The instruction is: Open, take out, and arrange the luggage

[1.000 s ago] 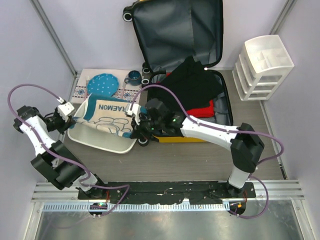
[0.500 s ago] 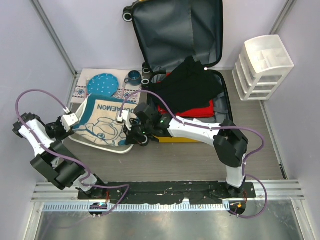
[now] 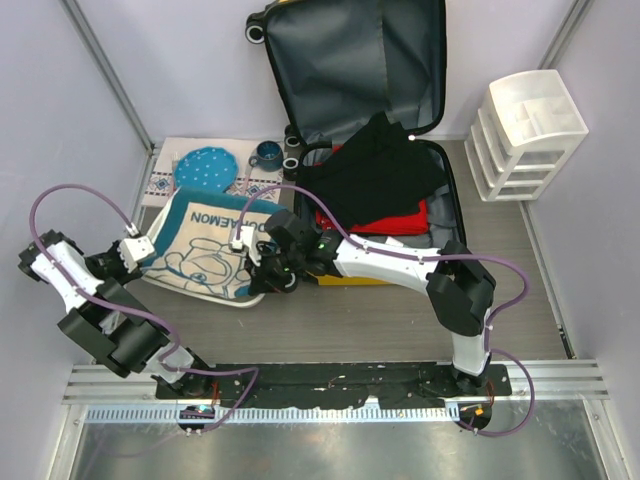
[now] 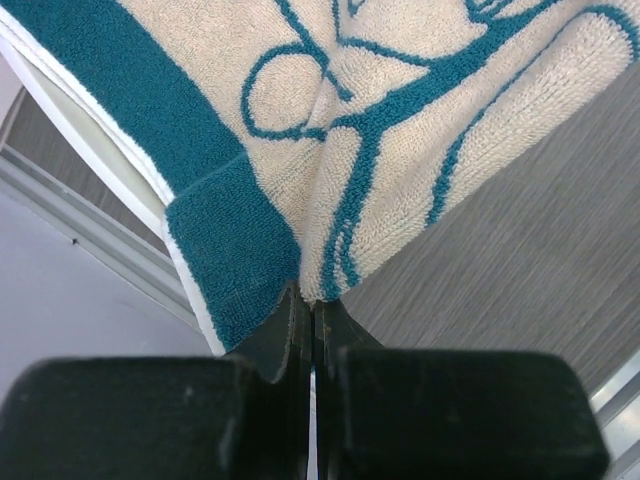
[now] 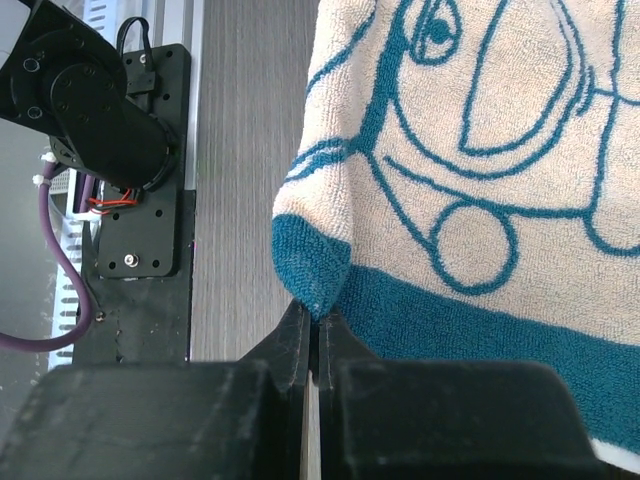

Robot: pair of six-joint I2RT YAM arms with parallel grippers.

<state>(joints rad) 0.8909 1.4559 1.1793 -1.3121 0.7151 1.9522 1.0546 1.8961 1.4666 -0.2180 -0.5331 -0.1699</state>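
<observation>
While the left end effector (image 4: pixel 308 300) and right end effector (image 5: pixel 318 318) each pinch 1 corner, the towel (image 3: pixel 205 250) stretches sideways between them over the tray (image 4: pixel 80 125). The luggage (image 3: pixel 350 60) lies open just behind the right arm, clothes inside.

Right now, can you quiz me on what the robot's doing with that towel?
1. True or false: the left gripper and right gripper are both shut on the towel.
2. What lies under the towel? A) white tray B) blue plate C) black clothes
3. Fill in: the luggage has its lid ____.
Key: 1 true; 2 A; 3 open.
</observation>
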